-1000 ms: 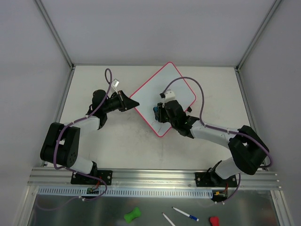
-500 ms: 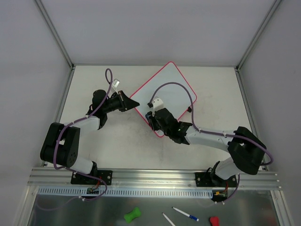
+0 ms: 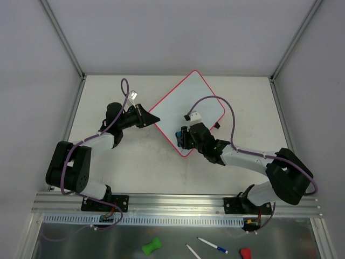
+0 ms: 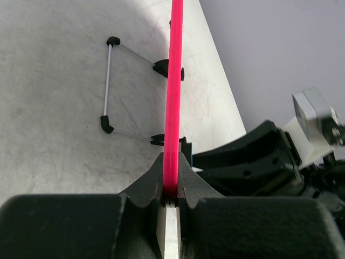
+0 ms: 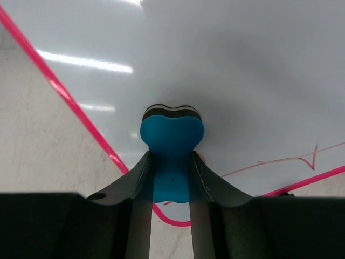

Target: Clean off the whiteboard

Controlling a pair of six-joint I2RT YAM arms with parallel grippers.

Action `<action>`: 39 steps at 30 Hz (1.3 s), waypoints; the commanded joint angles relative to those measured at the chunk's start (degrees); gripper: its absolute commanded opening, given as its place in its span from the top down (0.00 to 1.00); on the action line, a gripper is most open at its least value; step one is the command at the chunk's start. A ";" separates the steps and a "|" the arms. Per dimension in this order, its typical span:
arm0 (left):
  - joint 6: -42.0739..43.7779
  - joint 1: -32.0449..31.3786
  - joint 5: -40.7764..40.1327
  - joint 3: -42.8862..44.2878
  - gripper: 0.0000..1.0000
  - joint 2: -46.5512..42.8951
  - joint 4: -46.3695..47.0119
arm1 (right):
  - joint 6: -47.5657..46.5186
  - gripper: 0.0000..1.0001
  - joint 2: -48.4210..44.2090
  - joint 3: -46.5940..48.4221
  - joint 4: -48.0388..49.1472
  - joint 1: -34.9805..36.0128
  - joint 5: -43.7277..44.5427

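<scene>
Two arms share the work. From above, the whiteboard [image 3: 197,100] sits turned diamond-wise on the table [image 3: 135,167]. The left gripper [image 3: 149,117] is at its left corner and the right gripper [image 3: 179,137] is over its near corner; any marks are too faint to tell here. The left wrist view shows the jaws shut on the board's pink rim [image 4: 174,81], steadying it. The right wrist view shows the jaws clamped on a blue eraser [image 5: 172,134] pressed to the board, with a red scribble [image 5: 285,160] near on its right. Wiping is in hand. Next, I judge, comes a rightward sweep over that scribble under even pressure.
</scene>
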 commanded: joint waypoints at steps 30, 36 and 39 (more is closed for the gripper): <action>1.83 -1.60 3.02 1.19 1.00 -1.61 -1.95 | 9.89 1.00 3.97 7.97 -8.16 -30.79 -23.91; 1.74 -1.60 3.20 1.20 1.00 -1.43 -1.78 | 10.06 1.00 8.20 13.25 -8.97 -35.81 -28.41; 1.74 -1.69 3.20 1.11 1.00 -1.43 -1.78 | 10.59 1.00 9.78 13.79 -8.26 -37.13 -28.68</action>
